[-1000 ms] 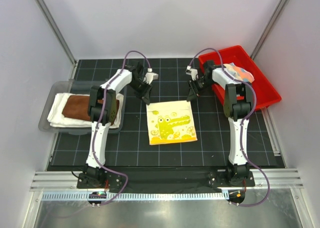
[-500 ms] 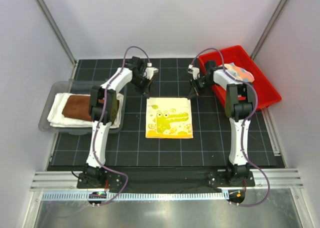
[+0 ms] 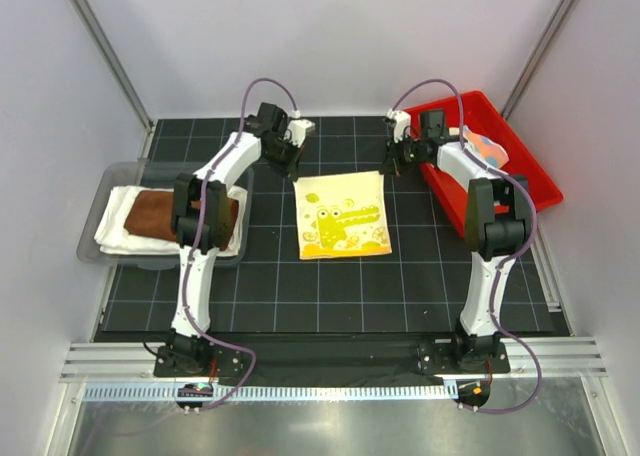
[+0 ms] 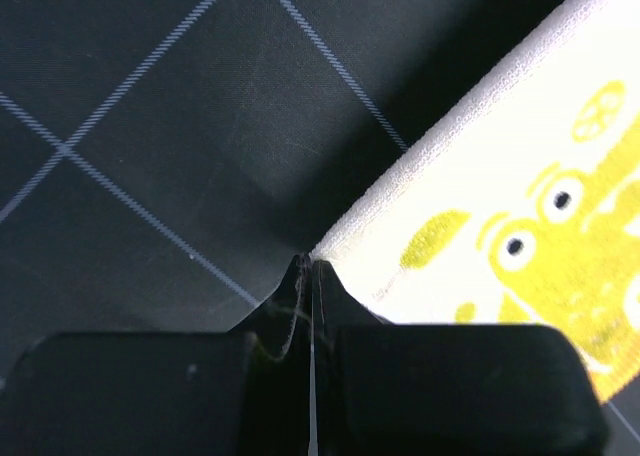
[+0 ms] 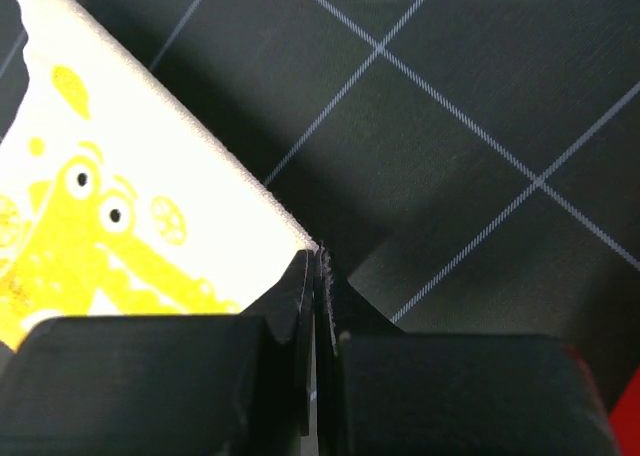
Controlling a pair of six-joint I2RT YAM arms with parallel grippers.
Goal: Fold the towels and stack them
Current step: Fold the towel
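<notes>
The left arm and the right arm are built alike, with slim white shells on the long links, chunky black housings at the joints and a squat black base under each. A thin purple cable arches free in a loop over each arm's upper part, runs down along the white link and curls out beside the base, and a small white block sits near each wrist. The left fingers and the right fingers are matte black, broad flat-topped blocks that narrow to thin pointed tips.
</notes>
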